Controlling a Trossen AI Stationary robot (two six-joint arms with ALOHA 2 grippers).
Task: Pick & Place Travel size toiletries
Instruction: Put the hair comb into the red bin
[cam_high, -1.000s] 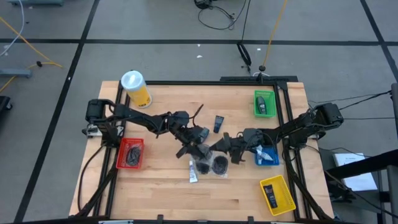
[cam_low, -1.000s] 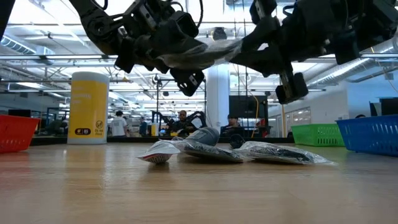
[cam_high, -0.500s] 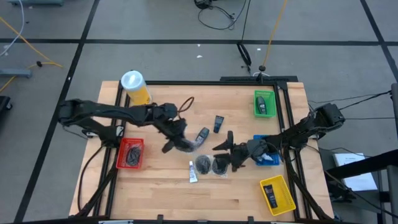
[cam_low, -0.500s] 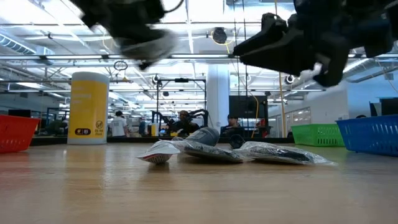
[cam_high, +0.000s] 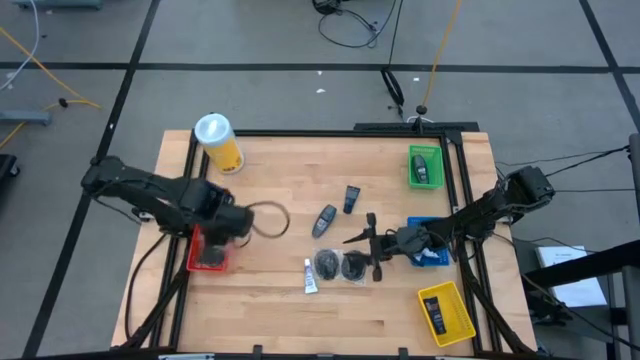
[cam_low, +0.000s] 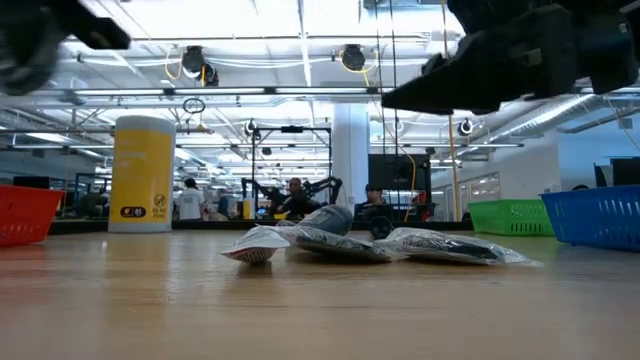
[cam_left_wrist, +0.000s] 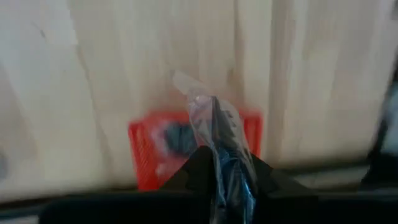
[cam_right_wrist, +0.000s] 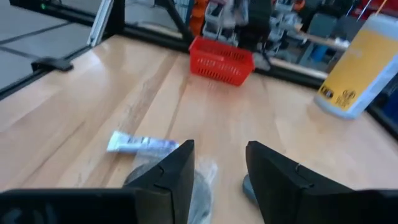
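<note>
Two packets (cam_high: 340, 265) and a tube (cam_high: 310, 277) are found mid-table, two bottles (cam_high: 337, 208) behind them, one bin (cam_high: 208, 262) at the left and three bins (cam_high: 440, 250) at the right.

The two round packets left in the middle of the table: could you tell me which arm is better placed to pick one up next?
Right. The right tool hangs open next to the round packets, while the left tool is over the red bin, shut on a clear packet.
</note>
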